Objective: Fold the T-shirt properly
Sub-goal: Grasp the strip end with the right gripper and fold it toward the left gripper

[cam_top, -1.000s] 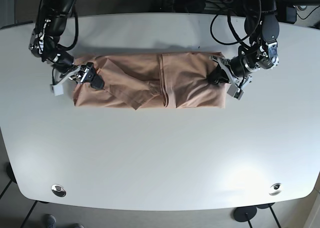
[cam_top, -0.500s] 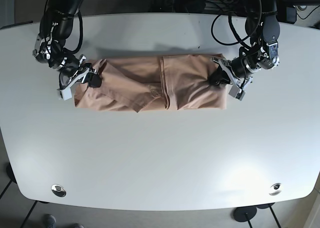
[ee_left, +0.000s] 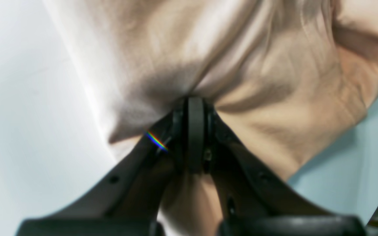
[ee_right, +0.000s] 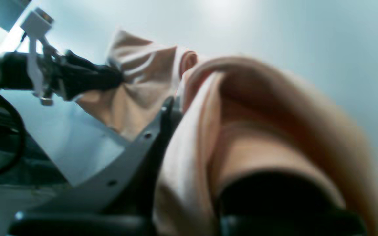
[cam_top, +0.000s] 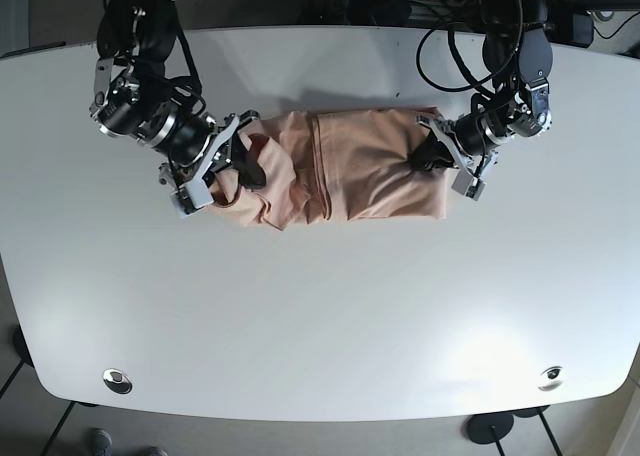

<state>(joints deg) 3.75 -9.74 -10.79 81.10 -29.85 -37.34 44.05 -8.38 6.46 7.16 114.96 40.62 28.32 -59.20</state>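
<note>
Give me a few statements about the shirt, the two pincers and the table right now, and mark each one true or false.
1. The right pincer is shut on the T-shirt. True.
2. The left pincer hangs open above the shirt. False: it is shut on the cloth at the shirt's edge.
3. The shirt is blue. False: it is a pale peach-tan.
4. The table is white. True.
5. In the base view, the end held by the right pincer is bunched and lifted toward the middle of the shirt. True.
</note>
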